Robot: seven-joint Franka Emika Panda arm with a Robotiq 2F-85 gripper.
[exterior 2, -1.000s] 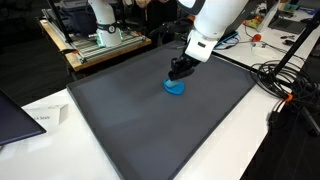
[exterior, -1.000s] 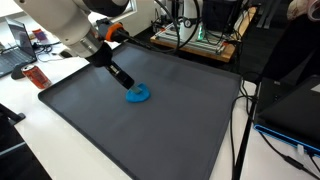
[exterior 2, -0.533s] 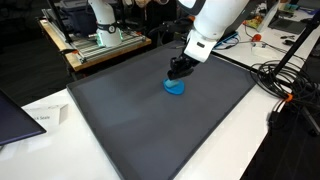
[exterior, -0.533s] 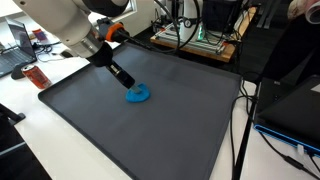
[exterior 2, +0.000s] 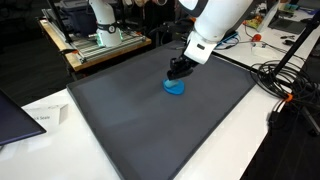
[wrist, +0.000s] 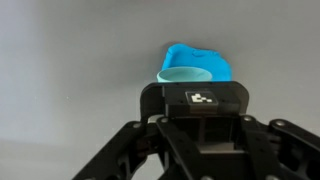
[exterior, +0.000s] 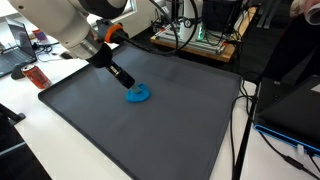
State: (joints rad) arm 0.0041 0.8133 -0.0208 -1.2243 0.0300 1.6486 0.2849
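The pincer [exterior: 124, 83] hovers at the blue cup [exterior: 138, 96]; its jaws are hidden, so I cannot tell their spread. The cup sits mid-worktop [exterior: 150, 135], apparently not yet lifted, and I cannot tell whether it is grasped.

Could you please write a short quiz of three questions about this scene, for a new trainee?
1. True or false: the blue object lies on the dark mat.
2. Which thing is nearest to the gripper? A. the blue object B. a white mug C. a green sponge
3. How many loose things lie on the dark mat in both exterior views?

Key: 1. True. 2. A. 3. One, the blue object.
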